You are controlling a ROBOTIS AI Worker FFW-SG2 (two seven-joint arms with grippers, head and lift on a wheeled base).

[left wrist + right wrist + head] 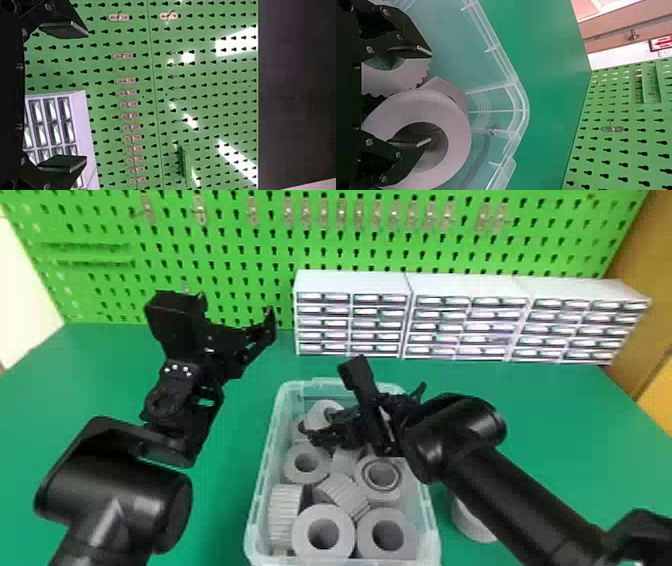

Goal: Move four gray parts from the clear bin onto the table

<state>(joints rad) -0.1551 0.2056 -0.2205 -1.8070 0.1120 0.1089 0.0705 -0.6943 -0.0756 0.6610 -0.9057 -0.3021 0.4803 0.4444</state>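
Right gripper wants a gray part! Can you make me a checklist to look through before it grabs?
1. Right gripper open: ok, its fingers are apart.
2. Gripper at the clear bin: ok, it is over the far half.
3. Finger inside the hole of the big ring: cannot tell, it might be just above.
4. Left gripper out of the way: ok, it is up to the left of the bin.
5. Four parts on the table: not ok, I see one part, right of the bin and partly behind the arm.
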